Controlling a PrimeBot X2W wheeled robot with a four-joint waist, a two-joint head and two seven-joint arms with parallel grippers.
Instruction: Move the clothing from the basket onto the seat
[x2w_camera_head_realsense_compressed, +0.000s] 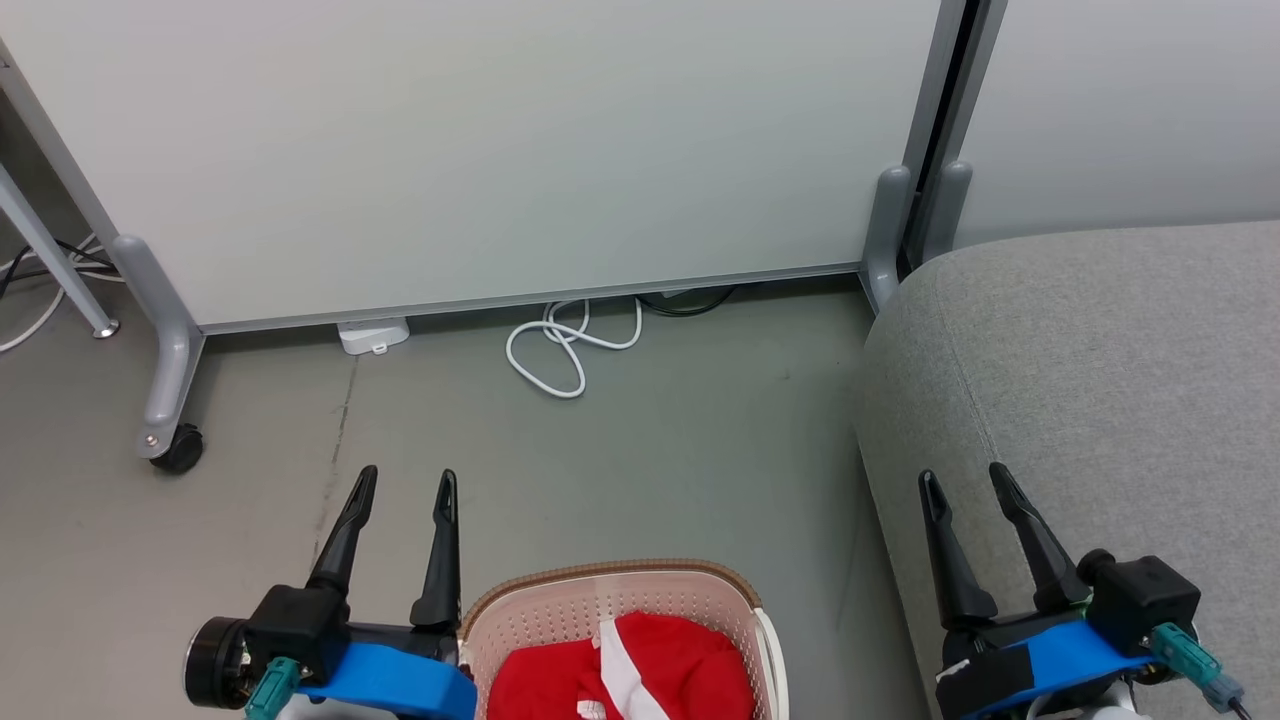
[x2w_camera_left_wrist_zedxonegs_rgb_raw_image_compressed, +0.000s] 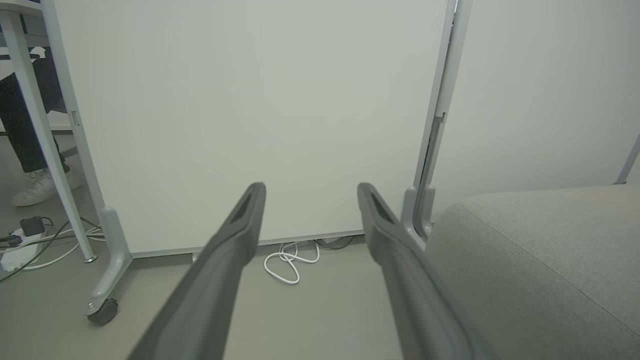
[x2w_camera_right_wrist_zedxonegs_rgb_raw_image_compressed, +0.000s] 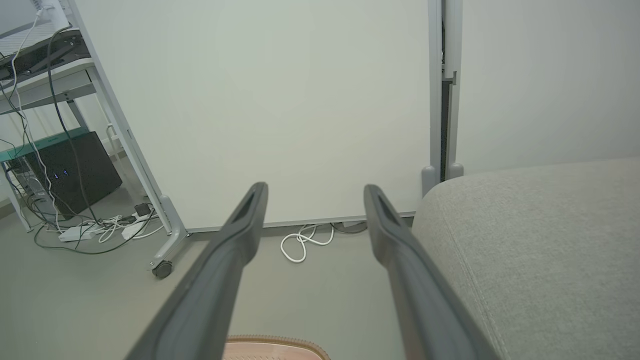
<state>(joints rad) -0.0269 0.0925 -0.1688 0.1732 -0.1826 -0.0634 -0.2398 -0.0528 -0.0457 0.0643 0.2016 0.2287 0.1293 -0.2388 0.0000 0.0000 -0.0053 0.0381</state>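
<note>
Floor (x2w_camera_head_realsense_compressed: 650, 450) by partition (x2w_camera_head_realsense_compressed: 500, 150). Clothing (x2w_camera_head_realsense_compressed: 690, 670) in basket (x2w_camera_head_realsense_compressed: 600, 572). Left gripper (x2w_camera_head_realsense_compressed: 408, 473) and right gripper (x2w_camera_head_realsense_compressed: 962, 473) jaws apart, empty. Risk: snagged fabric could tip basket short of seat (x2w_camera_head_realsense_compressed: 1100, 400).

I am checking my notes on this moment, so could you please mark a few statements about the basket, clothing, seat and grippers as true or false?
1. The clothing lies in the basket. True.
2. The left gripper is shut on a garment. False: its jaws stand open, holding nothing.
3. The seat stands to the robot's right of the basket. True.
4. The right gripper reaches into the basket. False: it is open and clear of the basket, on the seat's side.
5. The white cable lies on the floor. True.
</note>
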